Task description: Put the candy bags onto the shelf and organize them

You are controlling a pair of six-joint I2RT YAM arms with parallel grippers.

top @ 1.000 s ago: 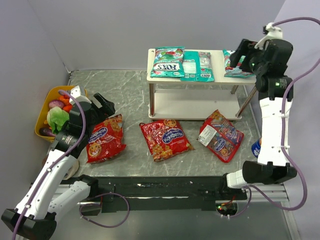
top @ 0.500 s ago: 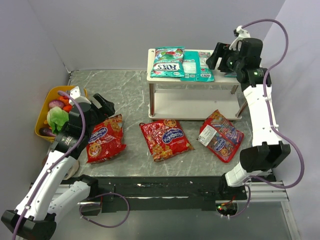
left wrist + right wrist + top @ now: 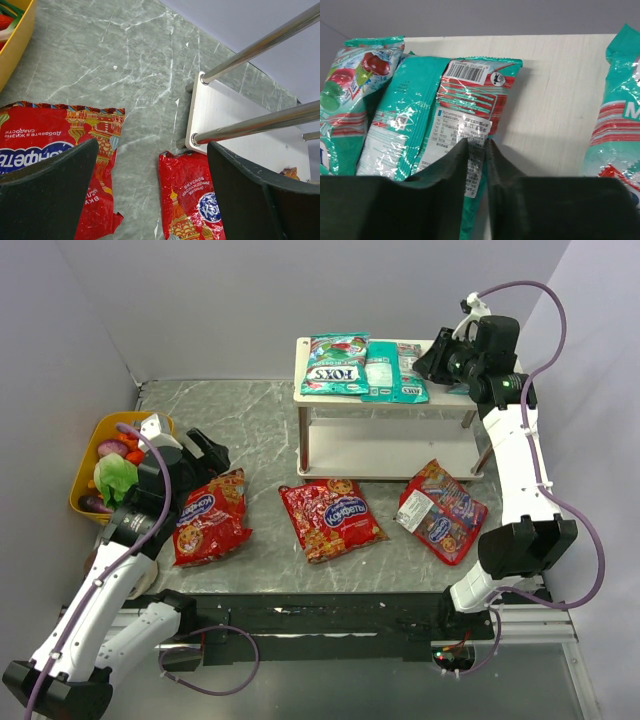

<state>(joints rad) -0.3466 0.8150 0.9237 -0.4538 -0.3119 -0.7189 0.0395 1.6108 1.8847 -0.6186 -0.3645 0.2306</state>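
- On the top board of the shelf (image 3: 390,452), three teal candy bags are lying in a row:
  - one picture side up (image 3: 335,365) at the left end;
  - one barcode side up (image 3: 465,100) overlapping it;
  - a third (image 3: 615,115) near the right end, with bare board between it and the barcode one.
- On the table (image 3: 260,420) in front of the shelf, three red candy bags are lying flat and apart from one another: left (image 3: 210,515), middle (image 3: 330,518) and right (image 3: 443,510).
- One yellow tub (image 3: 78,490) of toy vegetables is sitting at the table's left edge.
- The left jaws are standing spread wide and holding nothing. They are hanging over the table between the left and middle red bags. In the wrist view the left red bag is running under one finger, and the middle bag's top edge is lying nearer the other.
- The right jaws are drawn nearly together, with only a thin slit left. Their tips are sitting at the near edge of the barcode-side bag, and its white label is showing through the slit. I cannot tell whether they are nipping the plastic or only resting on it.
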